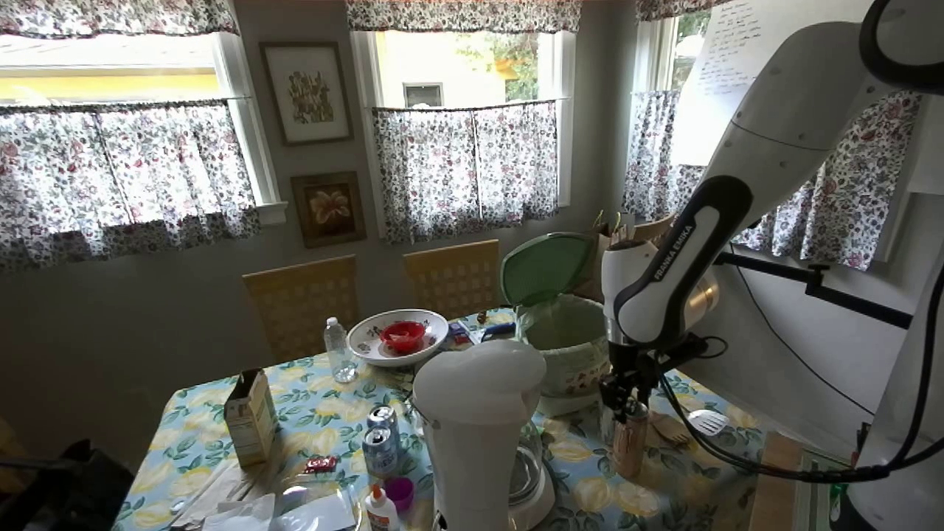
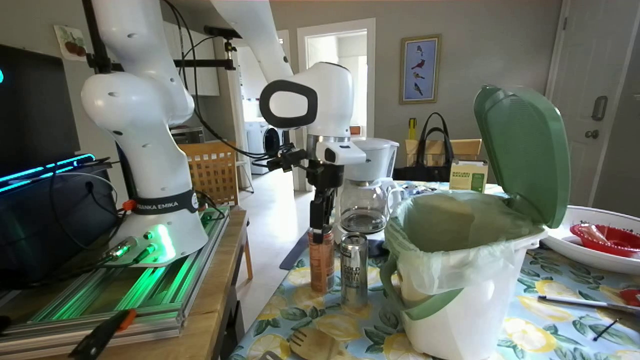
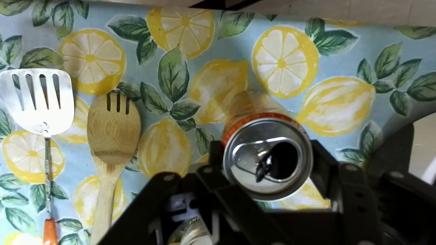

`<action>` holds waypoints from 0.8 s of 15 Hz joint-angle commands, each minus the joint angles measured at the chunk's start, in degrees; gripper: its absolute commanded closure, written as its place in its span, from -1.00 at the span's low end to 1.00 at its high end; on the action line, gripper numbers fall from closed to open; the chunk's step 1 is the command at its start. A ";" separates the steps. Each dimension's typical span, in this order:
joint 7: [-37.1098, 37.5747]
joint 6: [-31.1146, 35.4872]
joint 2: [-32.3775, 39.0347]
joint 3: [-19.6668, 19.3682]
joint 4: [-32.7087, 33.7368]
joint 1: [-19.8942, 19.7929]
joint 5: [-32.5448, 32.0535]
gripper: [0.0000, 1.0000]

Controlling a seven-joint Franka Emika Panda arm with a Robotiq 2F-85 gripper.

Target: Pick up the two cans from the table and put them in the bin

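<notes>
An orange can (image 1: 630,448) stands upright near the robot's side of the flowered table (image 1: 317,402); it also shows in an exterior view (image 2: 321,267) and, lid up, in the wrist view (image 3: 245,160). My gripper (image 3: 267,159) points down with a finger against each side of the can's top; it also shows in both exterior views (image 1: 625,408) (image 2: 320,235). A silver can (image 2: 354,275) stands beside it, only partly seen behind a finger in the wrist view (image 3: 197,234). The bin (image 2: 465,312) is next to the cans, lined with a bag, its green lid (image 2: 525,155) raised.
A white coffee maker (image 1: 479,428) stands beside the cans. A wooden fork (image 3: 114,129) and slotted spatula (image 3: 37,102) lie nearby. Two blue-silver cans (image 1: 381,451), a bottle (image 1: 339,350), a box (image 1: 251,419) and a large bowl (image 1: 365,343) stand farther off.
</notes>
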 commanded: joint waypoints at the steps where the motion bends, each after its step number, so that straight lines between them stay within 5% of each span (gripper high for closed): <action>1: 3.01 0.41 -0.88 -0.47 0.12 1.33 -1.66 0.26; 12: 8.70 -17.53 -23.06 5.30 1.39 1.21 -2.22 0.26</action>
